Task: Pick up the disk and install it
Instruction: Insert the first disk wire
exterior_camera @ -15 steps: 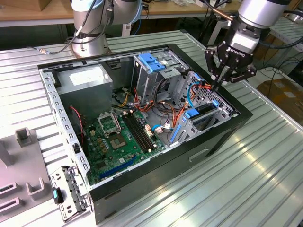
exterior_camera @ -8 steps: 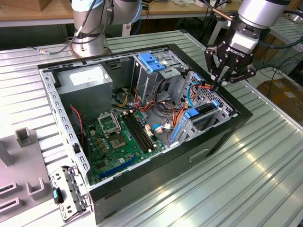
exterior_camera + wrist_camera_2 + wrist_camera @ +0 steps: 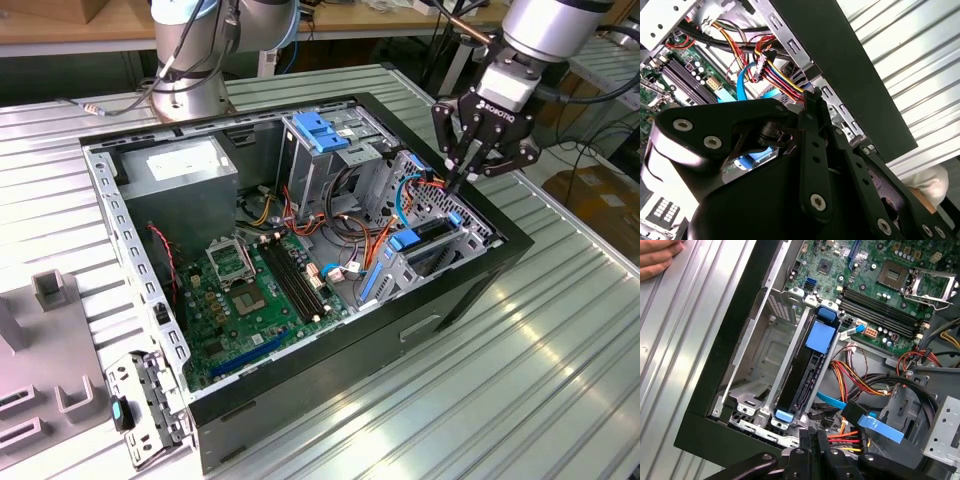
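Observation:
The disk (image 3: 801, 380) stands on edge in a slot of the metal drive cage at the case's corner. It shows a dark face with blue plastic tabs at both ends. In the exterior view the disk (image 3: 432, 233) lies at the case's right side. My gripper (image 3: 453, 183) hangs just above and beyond it, closed on coloured cables. In the first wrist view the gripper (image 3: 813, 439) points down at the red and orange cables, close to the disk's near end. The second wrist view shows the gripper (image 3: 813, 98) over the case's inner wall.
The open black computer case (image 3: 400, 335) lies on a ribbed metal table. Inside are a green motherboard (image 3: 250, 290), a grey power-supply box (image 3: 185, 170), a light-blue bracket (image 3: 322, 130) and cable bundles (image 3: 855, 375). A person's hand (image 3: 655, 257) rests on the table beside the case.

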Robot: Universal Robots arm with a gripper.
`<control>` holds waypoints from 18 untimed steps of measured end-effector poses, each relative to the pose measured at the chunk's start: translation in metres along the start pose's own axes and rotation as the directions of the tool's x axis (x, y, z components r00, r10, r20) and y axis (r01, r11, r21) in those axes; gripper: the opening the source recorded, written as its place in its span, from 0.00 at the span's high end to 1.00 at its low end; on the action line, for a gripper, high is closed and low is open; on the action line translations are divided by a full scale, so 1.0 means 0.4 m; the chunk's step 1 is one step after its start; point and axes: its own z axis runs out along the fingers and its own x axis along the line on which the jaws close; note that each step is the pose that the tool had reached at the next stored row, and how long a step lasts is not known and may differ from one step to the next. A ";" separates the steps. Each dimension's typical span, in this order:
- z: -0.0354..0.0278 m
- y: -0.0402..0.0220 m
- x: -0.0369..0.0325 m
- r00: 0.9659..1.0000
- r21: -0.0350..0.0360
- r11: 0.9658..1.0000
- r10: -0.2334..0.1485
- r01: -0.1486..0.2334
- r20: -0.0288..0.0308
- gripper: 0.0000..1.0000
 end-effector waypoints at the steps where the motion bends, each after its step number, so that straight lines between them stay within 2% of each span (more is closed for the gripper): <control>1: 0.000 0.004 -0.001 1.000 0.000 1.000 0.000 0.000 0.000 0.84; 4: 0.001 0.019 -0.003 1.000 0.000 1.000 0.000 0.000 0.000 0.84; 7: 0.002 0.020 -0.004 1.000 0.000 1.000 0.003 -0.003 0.000 0.84; 8: 0.002 0.020 -0.004 1.000 0.000 1.000 0.012 -0.012 0.000 0.84; 9: 0.002 0.021 -0.004 0.999 -0.001 0.999 0.036 -0.036 -0.001 0.84; 12: 0.004 0.021 -0.004 0.996 -0.001 0.996 0.090 -0.090 -0.001 0.84; 15: 0.006 0.021 -0.004 0.991 -0.002 0.991 0.137 -0.137 -0.001 0.84; 18: 0.006 0.021 -0.004 0.987 -0.002 0.987 0.161 -0.161 -0.001 0.84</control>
